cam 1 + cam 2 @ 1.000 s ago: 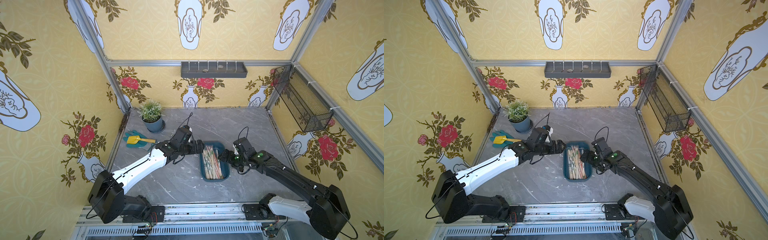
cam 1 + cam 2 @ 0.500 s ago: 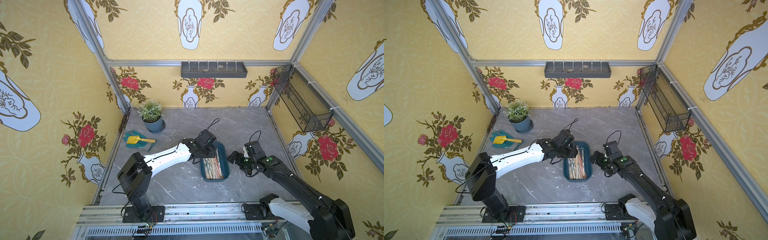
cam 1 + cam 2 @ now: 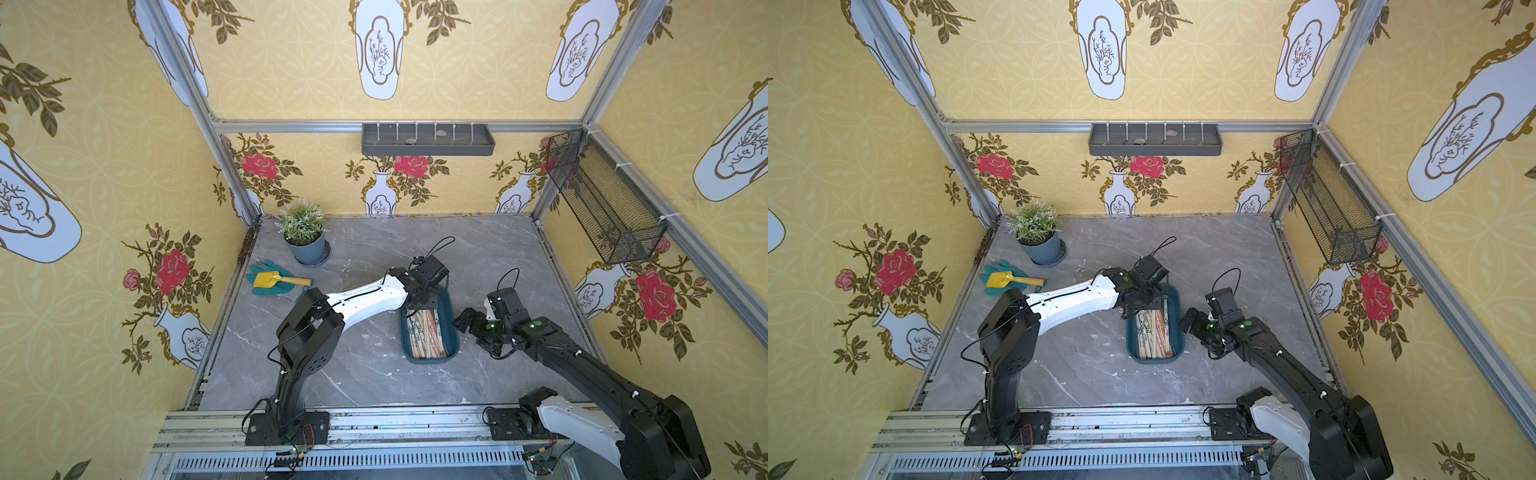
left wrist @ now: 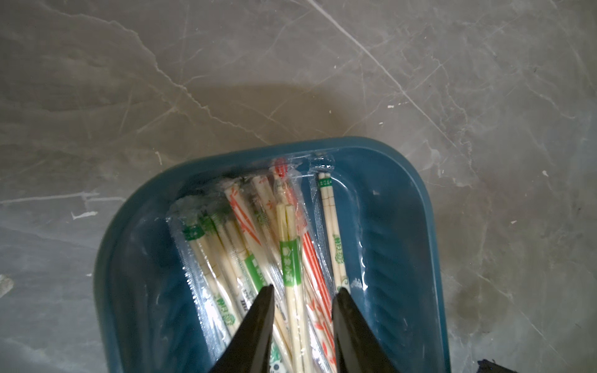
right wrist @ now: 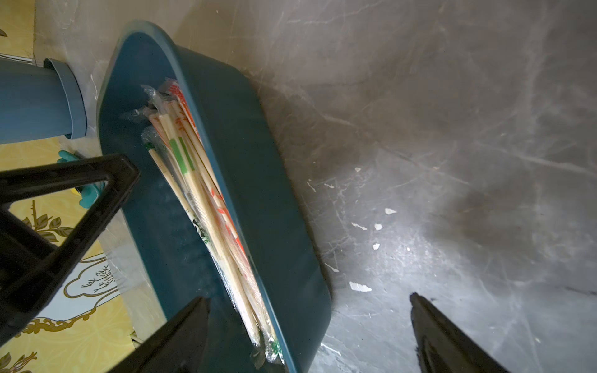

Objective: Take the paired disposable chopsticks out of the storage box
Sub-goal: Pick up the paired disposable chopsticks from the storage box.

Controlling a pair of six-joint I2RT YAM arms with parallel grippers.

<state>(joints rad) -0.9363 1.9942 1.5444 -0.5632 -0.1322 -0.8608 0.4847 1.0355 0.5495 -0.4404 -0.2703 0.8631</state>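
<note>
The left gripper (image 4: 305,290) is reaching down into the far end of the storage box (image 4: 420,200); its two black fingers (image 4: 258,323) are standing partly apart, straddling a few of the paired disposable chopsticks (image 4: 290,258); a green-banded pair and a red-orange printed sleeve are lying between the tips; whether the tips are pinching them, I cannot tell. The rest of the chopsticks are lying lengthwise in the box, running away from this gripper toward the near end, in both top views (image 3: 424,332) (image 3: 1152,332). The right gripper (image 5: 308,297) is hanging wide open and empty, just beside the box's long side and facing the left gripper (image 3: 422,301) across it; bare grey table (image 5: 452,161) is showing between its fingers. Well behind the left gripper, a potted plant (image 3: 305,237) is standing in the far corner; a yellow trowel (image 3: 274,279) is resting on teal gloves (image 3: 266,289) near it.
</note>
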